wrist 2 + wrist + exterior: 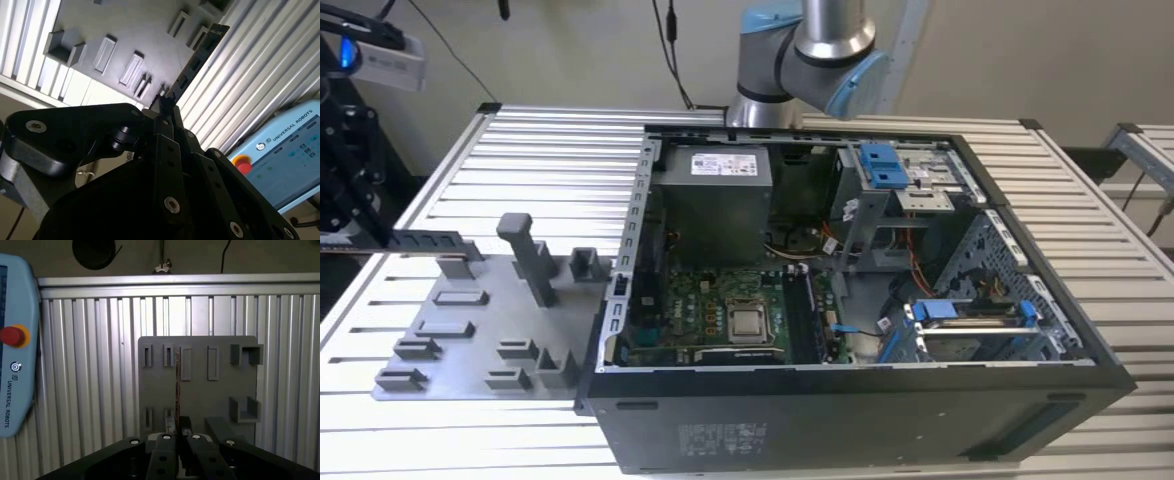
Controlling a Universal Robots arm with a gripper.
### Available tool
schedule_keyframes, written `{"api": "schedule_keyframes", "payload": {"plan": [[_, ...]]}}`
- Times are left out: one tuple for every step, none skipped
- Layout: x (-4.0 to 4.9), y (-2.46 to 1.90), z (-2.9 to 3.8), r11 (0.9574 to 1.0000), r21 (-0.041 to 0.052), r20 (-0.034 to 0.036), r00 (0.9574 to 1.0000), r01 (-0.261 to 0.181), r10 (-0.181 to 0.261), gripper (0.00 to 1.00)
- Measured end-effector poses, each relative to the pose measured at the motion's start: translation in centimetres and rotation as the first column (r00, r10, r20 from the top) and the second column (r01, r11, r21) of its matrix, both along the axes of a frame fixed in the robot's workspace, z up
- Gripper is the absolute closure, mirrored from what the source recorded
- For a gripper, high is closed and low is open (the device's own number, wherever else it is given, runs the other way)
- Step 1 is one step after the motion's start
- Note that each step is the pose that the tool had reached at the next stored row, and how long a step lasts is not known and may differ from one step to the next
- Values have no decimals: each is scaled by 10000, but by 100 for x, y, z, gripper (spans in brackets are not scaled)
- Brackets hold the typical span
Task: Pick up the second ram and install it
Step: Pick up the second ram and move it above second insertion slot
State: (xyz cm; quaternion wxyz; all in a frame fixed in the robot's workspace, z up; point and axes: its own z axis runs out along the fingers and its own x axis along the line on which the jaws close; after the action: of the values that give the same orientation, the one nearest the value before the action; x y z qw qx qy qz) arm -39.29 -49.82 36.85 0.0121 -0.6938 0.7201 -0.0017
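First wrist view: jaws closed narrow on ram (177,390), gripping it near its middle; ram seen edge-on, running straight out from the jaws over the grey tray (200,400), lined up between the tray's slot blocks. Tray lies flat on the slatted metal tabletop (90,365). Blue-grey pendant (15,365) w/ red button sits just beside the tabletop edge. Second wrist view: same grip from the side, ram (197,56) shows its dark board face w/ chips, sticking out at a slant from the black jaw links; its far end is over the tabletop slats (250,90) right next to the tray edge (130,25), pendant (285,160) off to one side. Exterior view: ram (438,241) held roughly level, long edge down, above the tray's rear edge (467,340) at the exterior view's left, looks clear of the tray, not touching the blocks or the tall post. Open PC case (854,420) stands on the tabletop (520,140) just beside the tray, on the exterior view's right, side panel off, mobo (707,310) facing up inside. Ram is well apart from the mobo, outside the case. Arm (807,40) w/ blue joint caps rises behind the case. Can't tell from the exterior view how the jaws sit; both wrist views show them clamped on the ram.
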Motion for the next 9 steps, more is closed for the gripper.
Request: {"api": "schedule_keyframes", "payload": {"plan": [[0, 0, 7, 10000, 0, 0, 10000, 0, 0, 86], [0, 0, 13, 10000, -1, 0, 10000, -1, 1, 86], [0, 0, 19, 10000, 0, 0, 10000, -1, 1, 86], [0, 0, 24, 10000, 0, 0, 10000, 0, 0, 86], [0, 0, 30, 10000, -1, 0, 10000, 0, 0, 86], [0, 0, 35, 10000, 0, 0, 10000, 0, 0, 86], [0, 0, 41, 10000, -1, -1, 10000, -1, 1, 86], [0, 0, 46, 10000, -1, 0, 10000, 0, 0, 86], [0, 0, 50, 10000, -1, 0, 10000, 0, 0, 86]]}}
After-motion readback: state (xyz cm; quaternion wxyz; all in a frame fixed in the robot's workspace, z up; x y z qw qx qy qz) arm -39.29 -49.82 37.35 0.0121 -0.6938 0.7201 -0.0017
